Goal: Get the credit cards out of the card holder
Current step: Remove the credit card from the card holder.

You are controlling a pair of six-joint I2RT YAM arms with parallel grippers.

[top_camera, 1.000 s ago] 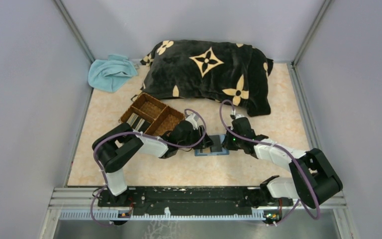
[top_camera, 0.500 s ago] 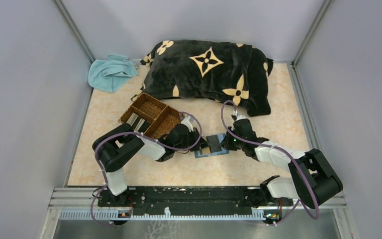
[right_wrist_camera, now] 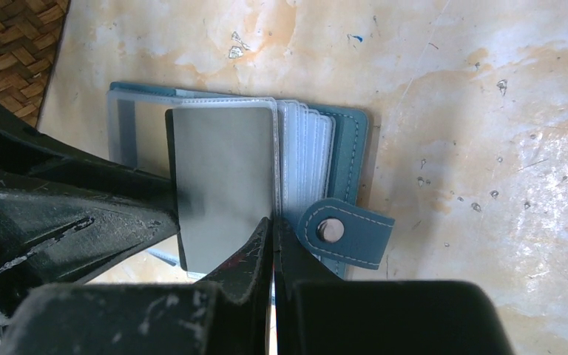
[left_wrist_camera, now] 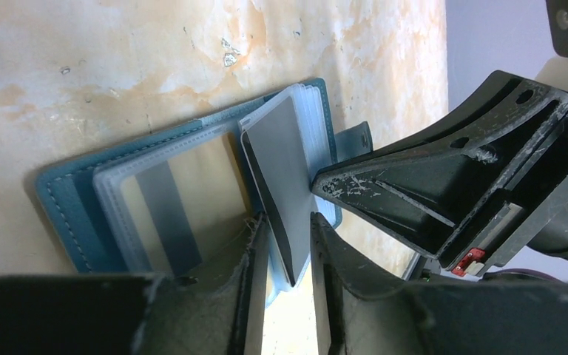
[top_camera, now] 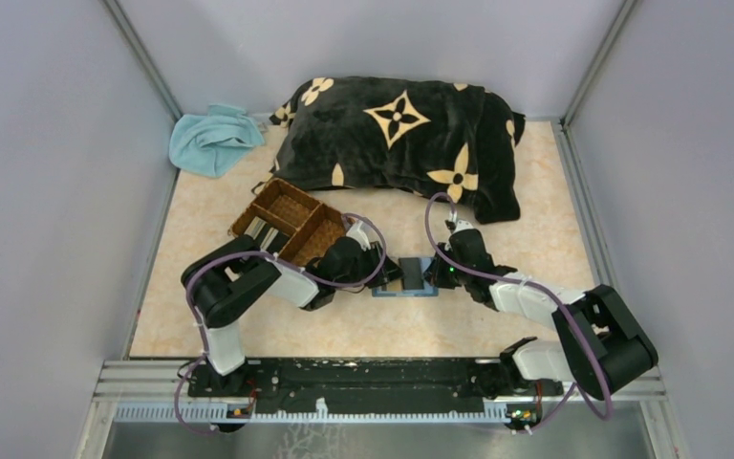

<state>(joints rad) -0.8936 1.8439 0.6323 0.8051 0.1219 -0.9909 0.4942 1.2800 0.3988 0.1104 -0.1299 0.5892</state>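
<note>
We see the holder [left_wrist_camera: 59, 200] lying open on the counter [left_wrist_camera: 118, 59], our right tool [right_wrist_camera: 272, 225] closed with its tips down on it beside the clasp tab [right_wrist_camera: 344, 231], while our left tool [left_wrist_camera: 287, 222] stands slightly open around a grey card [left_wrist_camera: 281, 155] tilted up from the sleeves [right_wrist_camera: 307, 159], a gap showing on one side.

Non-task stuff: black cushion [top_camera: 401, 143] w/ beige flower print, back-centre of worktop [top_camera: 545, 220]. Light-blue cloth [top_camera: 212, 139] crumpled in back-left corner, just beside cushion. Brown woven tray [top_camera: 291, 222] w/ compartments sits angled, near cushion's front-left edge. Worktop surface beige marbled, scuffed. Grey walls on 3 sides.
</note>
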